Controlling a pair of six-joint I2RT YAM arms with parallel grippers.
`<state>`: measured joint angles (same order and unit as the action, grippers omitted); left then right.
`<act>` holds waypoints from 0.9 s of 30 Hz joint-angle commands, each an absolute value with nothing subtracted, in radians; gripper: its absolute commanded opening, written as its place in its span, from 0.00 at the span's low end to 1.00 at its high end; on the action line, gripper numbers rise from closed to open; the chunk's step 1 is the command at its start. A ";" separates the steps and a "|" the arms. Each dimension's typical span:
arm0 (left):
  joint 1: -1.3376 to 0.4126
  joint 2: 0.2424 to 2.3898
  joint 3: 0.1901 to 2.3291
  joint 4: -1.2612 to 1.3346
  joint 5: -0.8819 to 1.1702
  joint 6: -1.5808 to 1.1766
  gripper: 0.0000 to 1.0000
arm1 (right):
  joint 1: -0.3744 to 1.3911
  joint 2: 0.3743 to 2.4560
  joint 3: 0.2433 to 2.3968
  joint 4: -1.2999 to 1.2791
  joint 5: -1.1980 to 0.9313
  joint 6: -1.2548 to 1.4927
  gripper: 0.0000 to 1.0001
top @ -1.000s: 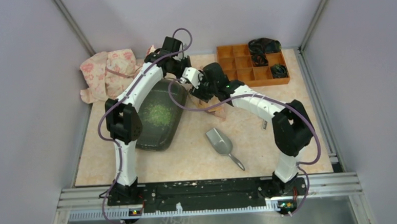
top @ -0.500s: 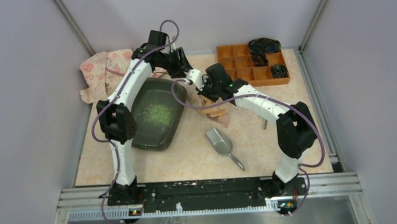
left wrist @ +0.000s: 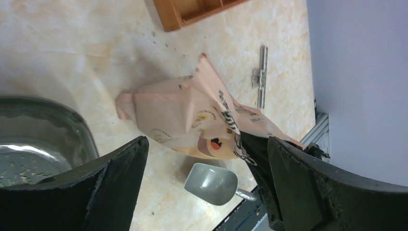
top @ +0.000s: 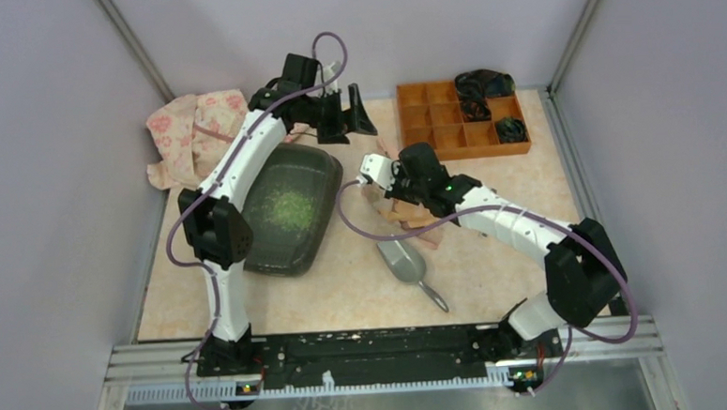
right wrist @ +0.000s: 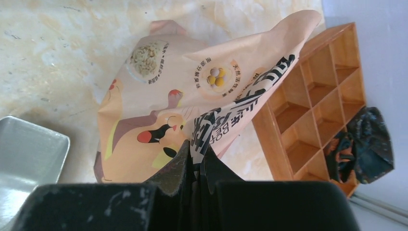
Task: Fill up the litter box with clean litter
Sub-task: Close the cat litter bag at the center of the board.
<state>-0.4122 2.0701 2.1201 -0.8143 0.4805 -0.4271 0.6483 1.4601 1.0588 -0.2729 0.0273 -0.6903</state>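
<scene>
Fingers (right wrist: 174,174) of the right tool (right wrist: 195,161) are pressed together on an edge of the peach printed bag (right wrist: 183,96), which sags onto the tabletop (top: 490,189) near a grey scoop (top: 402,259). The left tool (left wrist: 207,142) hangs above, its 2 fingers spread wide, empty. Left of the bag sits the dark litter box (top: 273,257), with clean litter (top: 291,207) speckling its middle.

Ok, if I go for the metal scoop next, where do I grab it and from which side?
Take the scoop by its thin handle, coming straight down with the jaws across it. It lies flat, with the handle pointing back toward the arms' bases and nothing crowding it. The wide bowl end sits close to the bag.
</scene>
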 commanded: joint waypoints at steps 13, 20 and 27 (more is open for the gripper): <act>-0.546 2.099 2.051 -0.817 0.447 -0.470 0.99 | 0.760 1.377 0.962 0.072 0.206 -0.801 0.00; -0.556 2.151 2.056 -0.827 0.400 -0.465 0.99 | 0.764 1.354 0.934 0.112 0.210 -0.790 0.00; -0.555 2.214 2.144 -0.836 0.404 -0.475 0.92 | 0.765 1.342 0.914 0.132 0.193 -0.774 0.00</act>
